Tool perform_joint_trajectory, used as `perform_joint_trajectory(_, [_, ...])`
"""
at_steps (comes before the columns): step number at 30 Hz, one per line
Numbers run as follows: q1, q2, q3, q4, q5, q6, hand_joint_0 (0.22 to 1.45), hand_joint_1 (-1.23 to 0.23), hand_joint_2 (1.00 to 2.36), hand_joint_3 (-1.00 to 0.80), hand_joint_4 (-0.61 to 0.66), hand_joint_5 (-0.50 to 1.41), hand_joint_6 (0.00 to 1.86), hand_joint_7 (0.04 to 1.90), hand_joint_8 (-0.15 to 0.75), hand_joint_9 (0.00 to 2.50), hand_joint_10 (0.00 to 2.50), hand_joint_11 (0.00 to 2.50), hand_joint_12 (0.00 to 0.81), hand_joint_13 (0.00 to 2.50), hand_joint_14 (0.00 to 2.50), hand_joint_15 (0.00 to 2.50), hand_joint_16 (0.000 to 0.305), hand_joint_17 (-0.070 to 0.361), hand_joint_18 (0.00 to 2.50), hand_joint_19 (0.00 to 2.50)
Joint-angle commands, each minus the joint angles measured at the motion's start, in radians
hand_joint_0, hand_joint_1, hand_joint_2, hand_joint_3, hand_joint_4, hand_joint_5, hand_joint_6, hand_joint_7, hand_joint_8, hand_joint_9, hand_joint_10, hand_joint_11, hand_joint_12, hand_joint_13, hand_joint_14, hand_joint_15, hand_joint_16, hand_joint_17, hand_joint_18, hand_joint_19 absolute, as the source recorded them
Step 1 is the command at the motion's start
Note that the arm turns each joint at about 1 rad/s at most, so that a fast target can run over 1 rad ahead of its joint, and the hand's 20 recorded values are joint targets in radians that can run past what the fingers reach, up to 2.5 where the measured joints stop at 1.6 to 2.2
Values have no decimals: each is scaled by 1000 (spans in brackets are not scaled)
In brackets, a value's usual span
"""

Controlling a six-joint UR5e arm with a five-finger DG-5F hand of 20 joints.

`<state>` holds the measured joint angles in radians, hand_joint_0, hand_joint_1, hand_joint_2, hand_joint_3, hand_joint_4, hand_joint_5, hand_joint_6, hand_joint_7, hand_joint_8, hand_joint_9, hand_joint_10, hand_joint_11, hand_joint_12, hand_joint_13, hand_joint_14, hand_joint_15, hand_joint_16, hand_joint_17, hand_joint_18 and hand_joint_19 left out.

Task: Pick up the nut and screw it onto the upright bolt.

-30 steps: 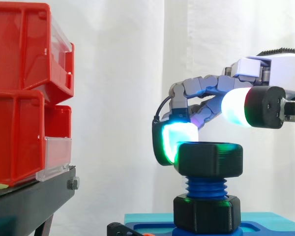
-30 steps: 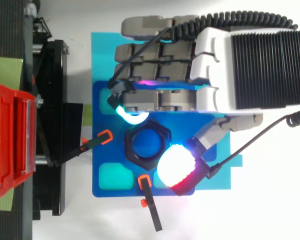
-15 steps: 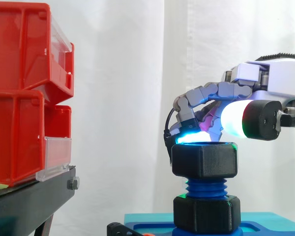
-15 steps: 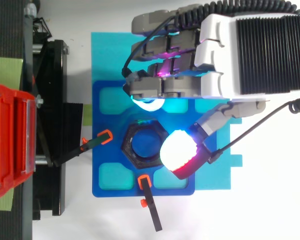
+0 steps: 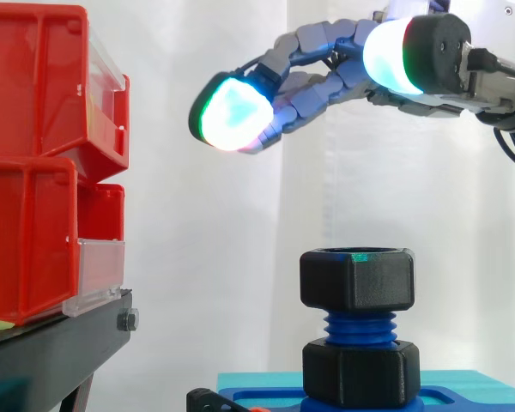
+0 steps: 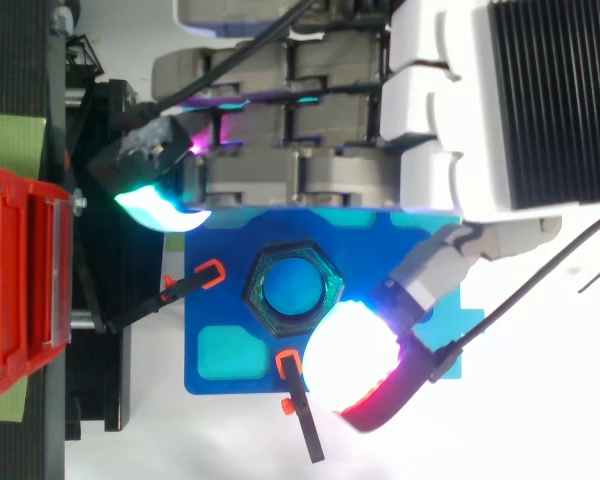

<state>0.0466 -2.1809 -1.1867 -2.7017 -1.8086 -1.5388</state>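
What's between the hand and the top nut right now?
Nothing visible. The hand hangs open above the upper black hexagonal plastic nut, which sits on the blue threaded upright bolt; only air lies between them.

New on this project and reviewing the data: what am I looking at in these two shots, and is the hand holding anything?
This is a robot arm that ends in a hand with fingers and a thumb. The glowing tips are its own pads. One picture is taken from the side at bench height, the other from above, and both show the same work. A black hex nut sits on the upright blue bolt, with a second black hex piece lower down, all on a blue fixture plate. At the left, red bins rest on a black stand. The hand hangs high above the nut, its fingers relaxed and open, holding nothing.
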Motion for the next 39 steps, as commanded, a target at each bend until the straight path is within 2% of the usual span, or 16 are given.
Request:
perform_joint_trajectory(1, [19, -39, 2, 39, 5, 9, 469, -113, 1000, -500, 138, -153, 501, 603, 190, 496, 0, 0, 258, 400, 0, 0, 30, 68, 126, 0])
perform_joint_trajectory(3, [29, -56, 2, 46, 3, 34, 469, -106, 1000, -500, 138, -156, 501, 598, 192, 476, 0, 0, 266, 375, 0, 0, 31, 69, 92, 0])
perform_joint_trajectory(9, [45, -56, 2, 62, 28, 62, 468, -84, 1000, -500, 140, -156, 501, 605, 191, 447, 0, 0, 274, 348, 0, 0, 32, 71, 61, 0])
perform_joint_trajectory(18, [52, -56, 1, 5, 31, 60, 471, -81, 1000, -500, 185, -115, 503, 849, 219, 468, 0, 0, 283, 368, 0, 0, 32, 72, 76, 0])
perform_joint_trajectory(21, [55, -54, -14, -33, 29, 54, 473, -83, 1000, -500, 210, -104, 503, 908, 226, 484, 0, 0, 281, 383, 0, 0, 32, 71, 86, 0])
perform_joint_trajectory(25, [55, -54, -28, -35, 28, 46, 476, -89, 1000, -500, 223, -95, 504, 959, 233, 515, 0, 0, 281, 413, 0, 0, 31, 70, 115, 0])
perform_joint_trajectory(28, [44, -54, -28, -38, 25, 46, 478, -93, 1000, -500, 228, -87, 504, 990, 234, 525, 0, 0, 277, 423, 0, 0, 30, 69, 130, 0])
perform_joint_trajectory(37, [36, -56, -28, -53, 23, 42, 485, -108, 1000, -500, 250, -72, 504, 1108, 244, 581, 0, 0, 266, 473, 0, 0, 29, 65, 177, 0])
perform_joint_trajectory(39, [35, -54, -28, -53, 22, 39, 487, -113, 1000, -500, 240, -60, 504, 1181, 245, 589, 0, 0, 265, 484, 0, 0, 28, 63, 185, 0])
